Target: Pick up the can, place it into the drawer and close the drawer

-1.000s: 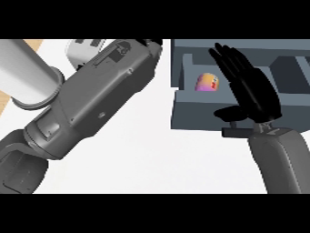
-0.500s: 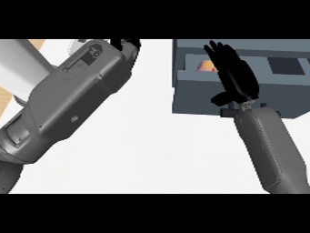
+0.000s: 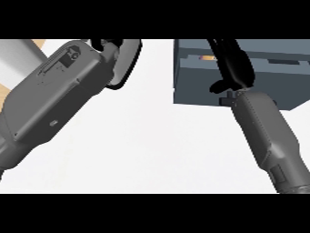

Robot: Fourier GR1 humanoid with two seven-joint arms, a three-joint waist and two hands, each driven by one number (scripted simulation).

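My right hand (image 3: pixel 232 68), fingers straight, lies flat against the drawer (image 3: pixel 251 91) at upper right. A sliver of orange inside looks like the can (image 3: pixel 209 58), already placed. Only the closing remains. My left hand (image 3: pixel 120 57), top centre: fingers unclear.

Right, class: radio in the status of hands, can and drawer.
Right hand open, flat against drawer front. Drawer nearly shut, can barely showing inside. Left hand raised at top, clear.

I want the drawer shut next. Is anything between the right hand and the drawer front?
Nothing visible. The right hand lies flat against the drawer front, fingers straight. A sliver of orange, probably the can, shows inside through a narrow gap.
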